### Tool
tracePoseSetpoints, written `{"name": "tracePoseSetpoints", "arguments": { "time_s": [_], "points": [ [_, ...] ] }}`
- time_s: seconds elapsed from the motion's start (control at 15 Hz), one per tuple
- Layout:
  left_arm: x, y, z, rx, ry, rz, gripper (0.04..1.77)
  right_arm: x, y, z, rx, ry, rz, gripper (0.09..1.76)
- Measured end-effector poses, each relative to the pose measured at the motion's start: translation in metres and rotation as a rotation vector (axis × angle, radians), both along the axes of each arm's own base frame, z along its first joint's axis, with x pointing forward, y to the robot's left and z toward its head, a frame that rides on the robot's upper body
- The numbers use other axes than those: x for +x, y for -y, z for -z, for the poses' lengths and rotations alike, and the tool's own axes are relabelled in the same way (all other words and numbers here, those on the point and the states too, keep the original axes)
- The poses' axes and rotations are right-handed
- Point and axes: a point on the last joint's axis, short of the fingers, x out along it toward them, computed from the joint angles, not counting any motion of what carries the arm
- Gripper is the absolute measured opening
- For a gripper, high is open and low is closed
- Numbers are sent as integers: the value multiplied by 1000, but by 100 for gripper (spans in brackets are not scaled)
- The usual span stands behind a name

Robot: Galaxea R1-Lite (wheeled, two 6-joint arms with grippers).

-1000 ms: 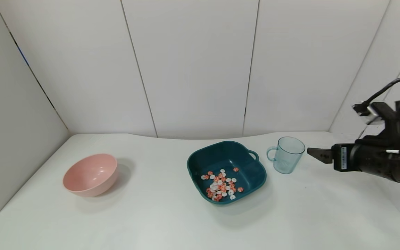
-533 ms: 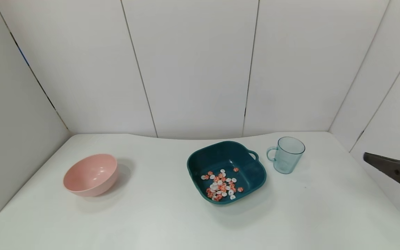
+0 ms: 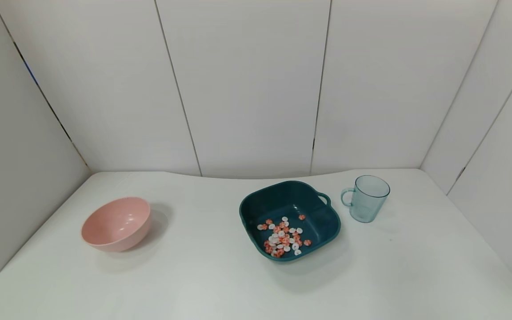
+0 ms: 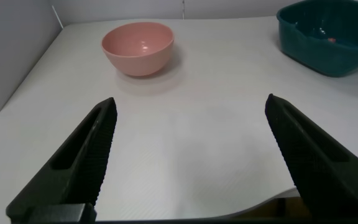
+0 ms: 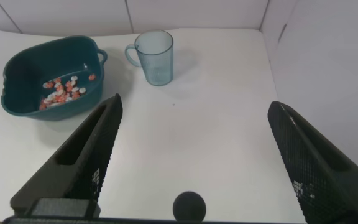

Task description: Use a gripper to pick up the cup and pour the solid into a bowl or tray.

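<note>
The light-blue cup (image 3: pixel 366 198) stands upright and empty on the white table, just right of the dark teal dish (image 3: pixel 290 219). The orange-red and white pieces (image 3: pixel 283 237) lie in the dish. Both show in the right wrist view, the cup (image 5: pixel 155 58) beside the dish (image 5: pixel 51 76) with the pieces (image 5: pixel 63 91) inside. My right gripper (image 5: pixel 194 109) is open and empty, pulled back near the table's front right, well short of the cup. My left gripper (image 4: pixel 191 106) is open and empty over the table's front left. Neither gripper shows in the head view.
A round pink bowl (image 3: pixel 117 223) sits at the table's left; it also shows in the left wrist view (image 4: pixel 138 47), with the teal dish (image 4: pixel 329 36) far off. White wall panels close the back and sides. The table's front edge (image 4: pixel 253 208) lies near the left gripper.
My right gripper has drawn back to the right, away from the cup, and has left the head view. The cup, dish and pieces have not moved.
</note>
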Motion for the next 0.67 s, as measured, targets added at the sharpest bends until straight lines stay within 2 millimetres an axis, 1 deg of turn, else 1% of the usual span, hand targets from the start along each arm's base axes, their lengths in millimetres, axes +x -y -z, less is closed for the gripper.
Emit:
{"name": "tracePoseSetpoints", "arguments": {
  "time_s": [0.2, 0.47, 0.53, 0.67],
  "points": [
    [0, 0, 0, 0, 0, 0, 172, -30, 0, 8, 5, 35, 10, 170],
    [0, 0, 0, 0, 0, 0, 172, -65, -2, 26, 5, 77, -6, 170],
    [0, 0, 0, 0, 0, 0, 172, -72, -2, 31, 2, 100, -8, 170],
    [0, 0, 0, 0, 0, 0, 172, -79, -2, 49, -37, 111, 0, 170]
  ]
}}
